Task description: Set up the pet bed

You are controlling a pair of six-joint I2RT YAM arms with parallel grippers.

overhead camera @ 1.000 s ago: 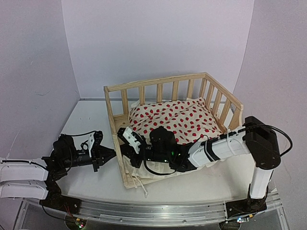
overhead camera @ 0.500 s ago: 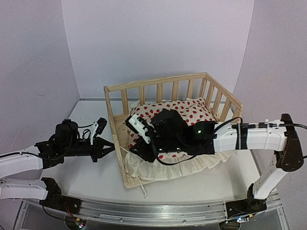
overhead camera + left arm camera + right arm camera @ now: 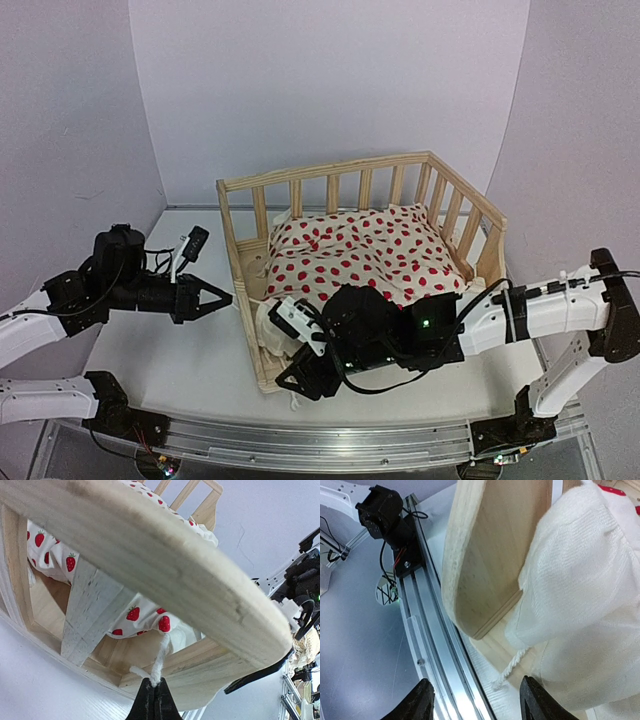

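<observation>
Pine pet bed point(image 3: 470, 200) (red-dotted cushion inside)

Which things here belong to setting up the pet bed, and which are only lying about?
Part of the job: wooden frame, dotted cushion, tie string pinched by the left gripper, open right gripper.
Only there: table, aluminium rail along its near edge.

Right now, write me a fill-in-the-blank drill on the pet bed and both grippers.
1. The left gripper is ___ on the white tie string.
2. The right gripper has its jaws ___, with nothing held between them.
3. The cushion inside the pet bed is white with ___ spots.
Missing words: shut; open; red.
</observation>
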